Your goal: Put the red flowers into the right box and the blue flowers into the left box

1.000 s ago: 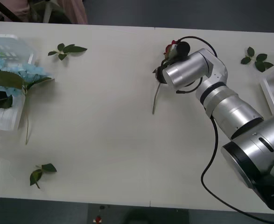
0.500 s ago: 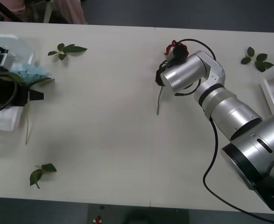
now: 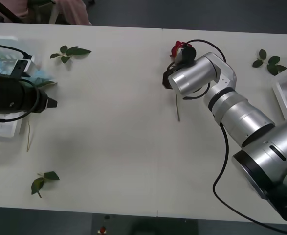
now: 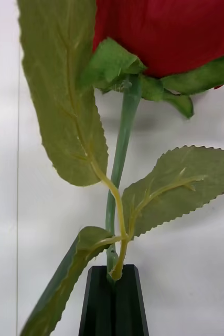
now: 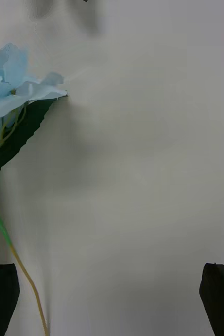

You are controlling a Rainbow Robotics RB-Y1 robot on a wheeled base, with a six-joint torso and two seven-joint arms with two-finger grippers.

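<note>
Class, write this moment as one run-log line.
right gripper: shut on red rose, lifted mid-table | left gripper: open beside blue hydrangea | right box: holds red

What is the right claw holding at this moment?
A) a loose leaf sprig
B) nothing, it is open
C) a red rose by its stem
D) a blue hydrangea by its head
C: the right claw has its black fingers closed on the green stem of a red rose, with the bloom past the fingertips.
</note>
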